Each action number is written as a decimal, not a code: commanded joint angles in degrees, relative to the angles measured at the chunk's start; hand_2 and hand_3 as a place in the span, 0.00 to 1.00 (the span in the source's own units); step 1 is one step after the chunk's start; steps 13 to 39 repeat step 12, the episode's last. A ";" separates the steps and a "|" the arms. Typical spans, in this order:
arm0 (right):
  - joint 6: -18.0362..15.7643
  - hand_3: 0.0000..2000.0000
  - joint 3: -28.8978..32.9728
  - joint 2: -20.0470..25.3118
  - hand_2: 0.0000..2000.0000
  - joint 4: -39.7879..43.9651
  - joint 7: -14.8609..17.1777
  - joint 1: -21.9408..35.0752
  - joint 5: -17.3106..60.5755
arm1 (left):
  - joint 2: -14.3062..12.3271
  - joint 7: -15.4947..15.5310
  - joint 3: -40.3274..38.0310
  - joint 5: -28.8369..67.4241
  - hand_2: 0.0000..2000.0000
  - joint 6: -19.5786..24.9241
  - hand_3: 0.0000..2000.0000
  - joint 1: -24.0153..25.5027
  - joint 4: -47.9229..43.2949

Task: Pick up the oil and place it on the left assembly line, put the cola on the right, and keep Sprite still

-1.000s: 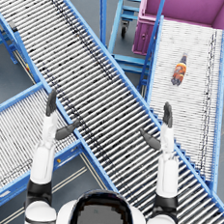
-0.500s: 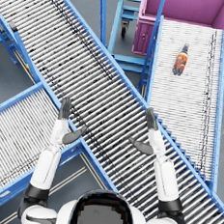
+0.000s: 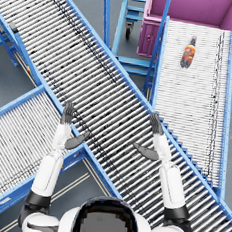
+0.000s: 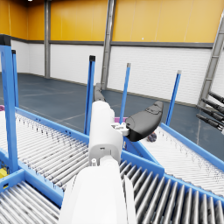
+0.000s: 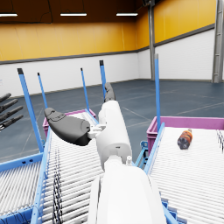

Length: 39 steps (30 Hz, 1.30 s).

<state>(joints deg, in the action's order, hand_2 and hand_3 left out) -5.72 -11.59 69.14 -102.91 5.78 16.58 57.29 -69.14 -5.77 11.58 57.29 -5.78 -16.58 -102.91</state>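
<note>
1. Left hand (image 3: 66, 131): fingers (image 3: 67, 112) stretched straight toward the top of the frame, thumb splayed wide toward centre; nothing between them.
2. Right hand (image 3: 157, 141): same pose mirrored, fingers (image 3: 155, 123) straight, thumb splayed toward centre; nothing held.
3. Palms turned toward each other, well apart, left and right of centre in the lower half of the head view.
4. Under both hands, the diagonal roller conveyor (image 3: 91, 85), running from upper left to lower right; left hand above its blue lower-left rail, right hand above the rollers.
5. Lower left of the frame: a second roller line (image 3: 16, 133), meeting the diagonal one.
6. Right of the frame: a third roller line (image 3: 199, 111), running up to a pink bin (image 3: 198, 8) at the top edge.
7. On that right line, upper right of the frame: a lone bottle (image 3: 188, 52), lying on the rollers, dark neck and orange middle, just short of the bin and well apart from both hands. Cannot tell whether cola or oil.
</note>
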 commanded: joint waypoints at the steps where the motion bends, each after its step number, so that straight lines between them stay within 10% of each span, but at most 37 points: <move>1: 0.00 0.00 0.00 0.00 0.00 0.00 0.00 0.00 0.00 | 0.00 0.00 0.00 0.00 0.00 0.00 0.00 0.00 0.00; 39: 0.00 0.00 0.00 0.00 0.00 0.00 0.00 0.00 0.00 | 0.00 0.00 0.00 0.00 0.00 0.00 0.00 0.00 0.00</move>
